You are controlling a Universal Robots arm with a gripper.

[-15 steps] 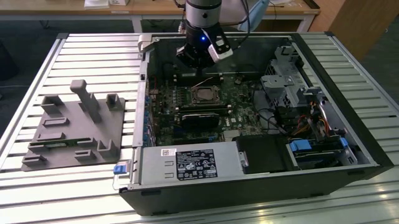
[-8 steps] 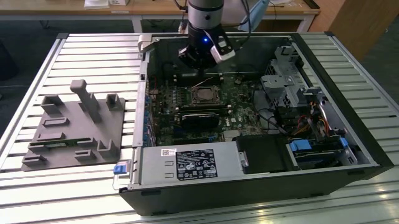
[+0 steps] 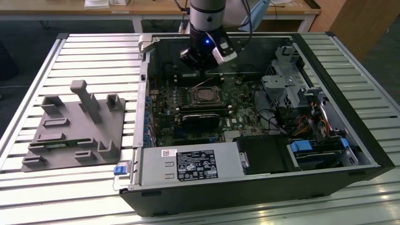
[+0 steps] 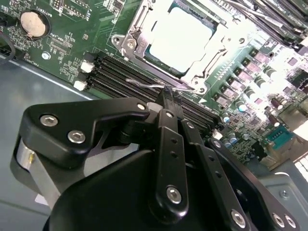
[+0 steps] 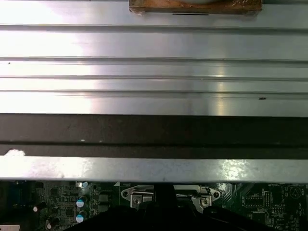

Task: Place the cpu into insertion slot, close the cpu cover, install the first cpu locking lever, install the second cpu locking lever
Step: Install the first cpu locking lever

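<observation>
At the left of the exterior view lies a grey fixture plate (image 3: 74, 126). In the middle, the open computer case (image 3: 250, 199) holds a green motherboard (image 3: 164, 125), a power supply box (image 3: 187, 165) at its lower edge and a drive cage (image 3: 284, 86) on the right. The cpu (image 4: 180, 33) sits in the insertion slot (image 3: 205, 96), with the cpu cover (image 4: 137, 31) flat around it. My gripper (image 4: 167, 92) has its fingers pressed together at a thin wire lever (image 4: 144, 83); whether they nip it I cannot tell. All rests on a slatted metal table (image 3: 93, 51), with a wooden bench (image 3: 156, 9) along the top.
</observation>
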